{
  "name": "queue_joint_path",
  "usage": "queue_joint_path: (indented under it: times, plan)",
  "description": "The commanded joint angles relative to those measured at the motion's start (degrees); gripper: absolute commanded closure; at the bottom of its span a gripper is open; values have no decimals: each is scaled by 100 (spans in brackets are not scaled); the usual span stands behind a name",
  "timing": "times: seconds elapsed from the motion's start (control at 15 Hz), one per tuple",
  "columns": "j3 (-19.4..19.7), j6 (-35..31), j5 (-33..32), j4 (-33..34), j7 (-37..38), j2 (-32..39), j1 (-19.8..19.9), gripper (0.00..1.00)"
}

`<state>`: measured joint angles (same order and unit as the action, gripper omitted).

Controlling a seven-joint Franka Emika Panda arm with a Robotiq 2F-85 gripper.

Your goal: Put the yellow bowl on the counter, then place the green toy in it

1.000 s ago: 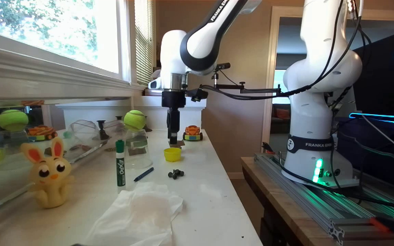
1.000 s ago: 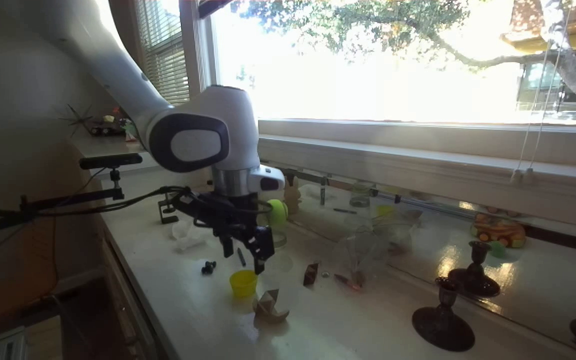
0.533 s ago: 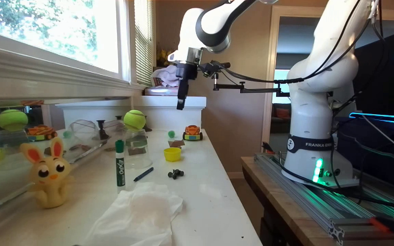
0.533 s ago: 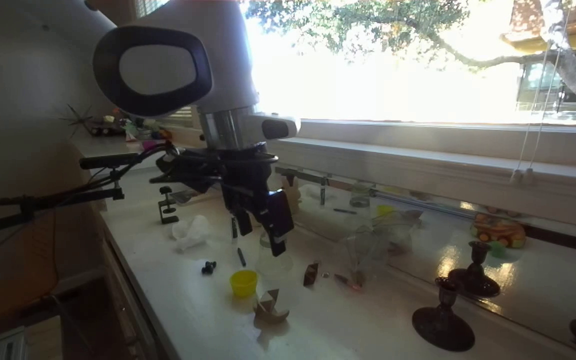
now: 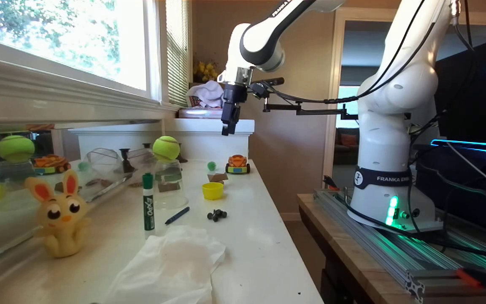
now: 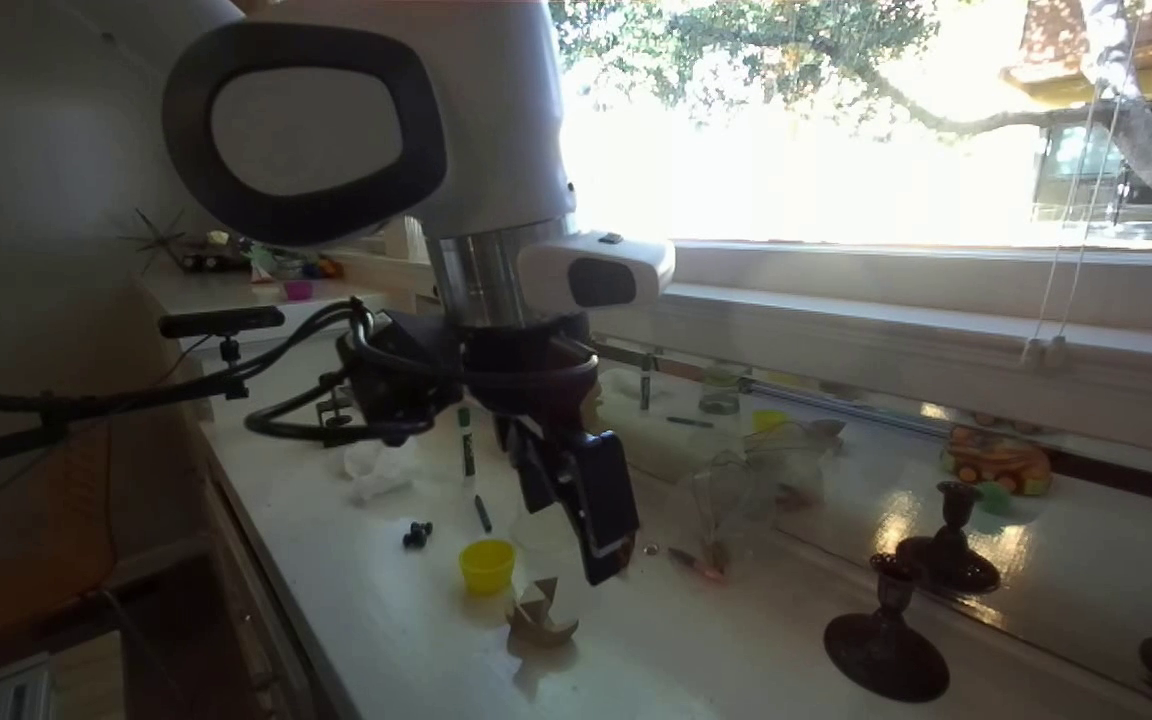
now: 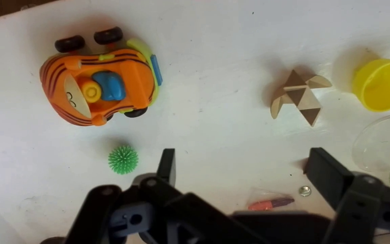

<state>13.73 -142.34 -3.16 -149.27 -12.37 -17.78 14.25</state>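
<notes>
The yellow bowl (image 5: 212, 191) stands upright on the white counter (image 5: 260, 261). It also shows in an exterior view (image 6: 487, 567) and at the right edge of the wrist view (image 7: 386, 86), where its inside looks empty. The green toy, a small spiky ball (image 7: 123, 160), lies on the counter left of my fingers in the wrist view. It also shows in an exterior view (image 5: 211, 165), beyond the bowl. My gripper (image 7: 242, 149) is open with nothing between its fingers. It hangs tilted well above the counter in both exterior views (image 5: 227, 130) (image 6: 571, 540).
An orange toy car (image 7: 103, 86) is near the green ball. A wooden folded piece (image 7: 300, 96) lies beside the bowl. A clear cup (image 5: 169, 185) bears a tennis ball (image 5: 166, 148). Dark candle holders (image 6: 886, 640) and a marker (image 5: 148, 202) stand on the counter.
My gripper has risen from low near the bowl, tilted, and moved away from the bowl toward the car end. The green ball, hidden before in an exterior view, now shows. The bowl has not moved.
</notes>
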Motion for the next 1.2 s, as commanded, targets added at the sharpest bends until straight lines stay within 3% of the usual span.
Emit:
queue_joint_path:
  times: [0.0,0.6,1.13]
  plan:
    - [36,12,-24,11,25,3,-40,0]
    - [127,-94,230,1327,377,1456,-32,0]
    - [207,250,612,2493,349,2688,153,0]
